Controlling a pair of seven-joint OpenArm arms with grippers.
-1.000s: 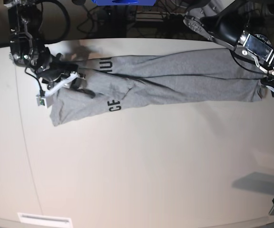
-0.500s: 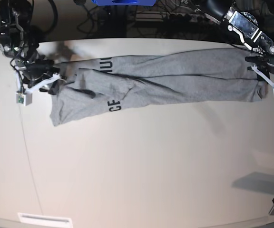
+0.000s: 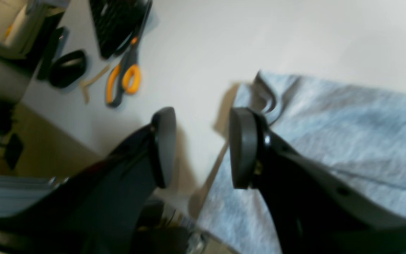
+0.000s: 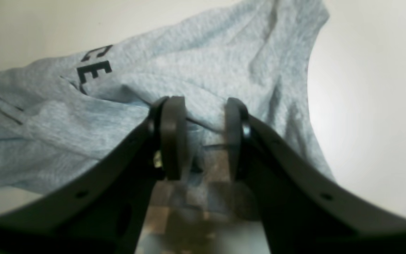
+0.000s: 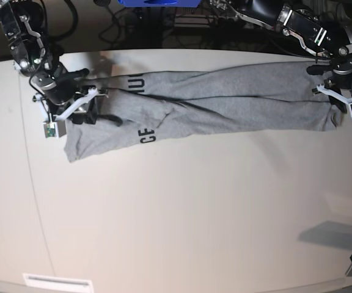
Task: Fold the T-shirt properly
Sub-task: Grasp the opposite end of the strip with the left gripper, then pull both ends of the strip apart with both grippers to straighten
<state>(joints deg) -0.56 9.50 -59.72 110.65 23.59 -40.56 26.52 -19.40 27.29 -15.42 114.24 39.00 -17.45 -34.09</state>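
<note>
the t-shirt (image 5: 212,101) lies along the far side of the table (image 5: 182,226), folded into a long narrow band running across the base view; black letters (image 5: 145,135) show near the band's left end, and more letters sit at its far edge close by; the right gripper (image 5: 78,110) is at that left end, over the cloth; in the right wrist view its fingers (image 4: 171,137) stand a little apart, with grey fabric behind and between them, but i cannot tell whether they pinch it; the letters "ce" (image 4: 95,65) show on the cloth beyond; the left gripper (image 5: 342,97) hangs at the band's right end; in the left wrist view its jaws are spread with bare table between them, one finger (image 3: 243,148) over the shirt's edge (image 3: 256,88), the other over the table, nothing held; scissors (image 3: 123,76) with orange handles lie farther off on the table, beside a keyboard (image 3: 118,24)
</note>
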